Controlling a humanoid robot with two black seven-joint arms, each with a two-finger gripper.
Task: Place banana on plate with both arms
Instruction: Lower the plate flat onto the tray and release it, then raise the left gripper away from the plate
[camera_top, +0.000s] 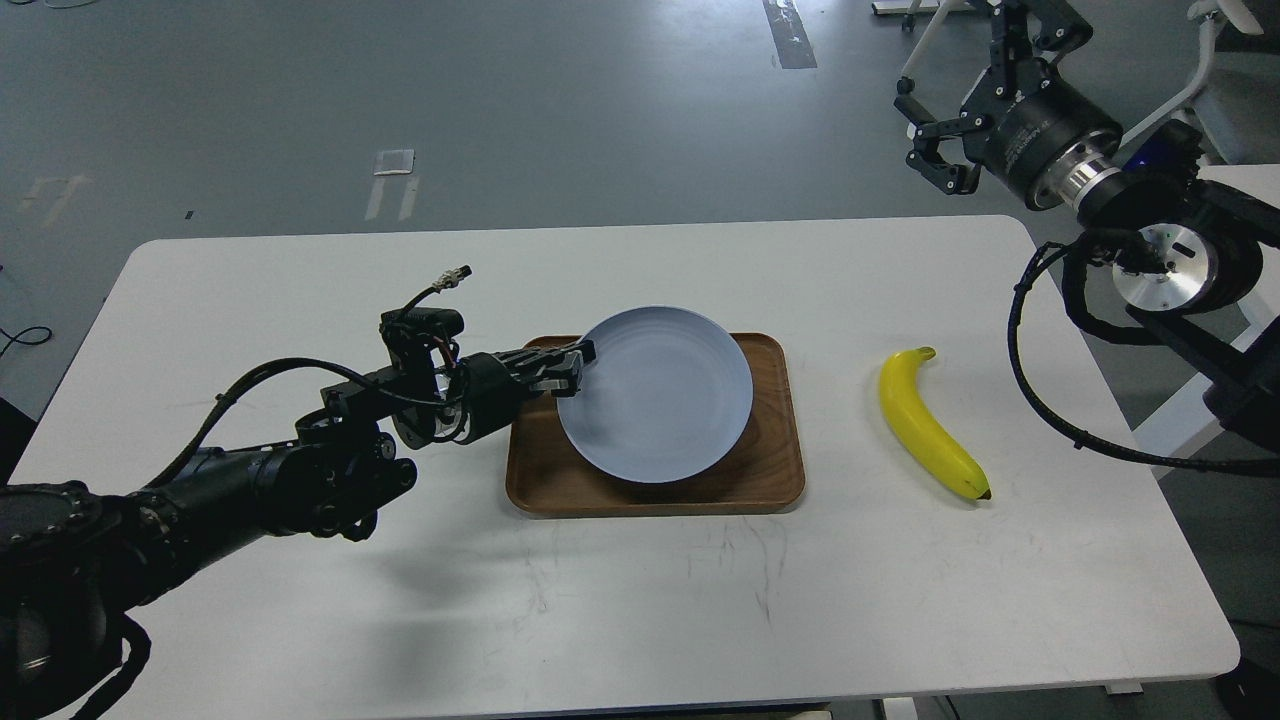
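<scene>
Left black gripper (570, 368) clamps the left rim of the round pale blue-grey plate (655, 395), tilted over the brown wooden tray (770, 480). Curved yellow banana (928, 425) lies on the white table (640, 620), right of the tray. Right black gripper (935, 140) hangs beyond the table's far right corner, fingers spread, empty.

Even, cool overhead light is washing the white table (300, 290), leaving no harsh glare. Soft shadows are pooling under the left arm (250, 480) toward the table's near edge and beneath the plate (690, 400). Focus is holding sharp throughout; the table's edges are bowing slightly near the corners.
</scene>
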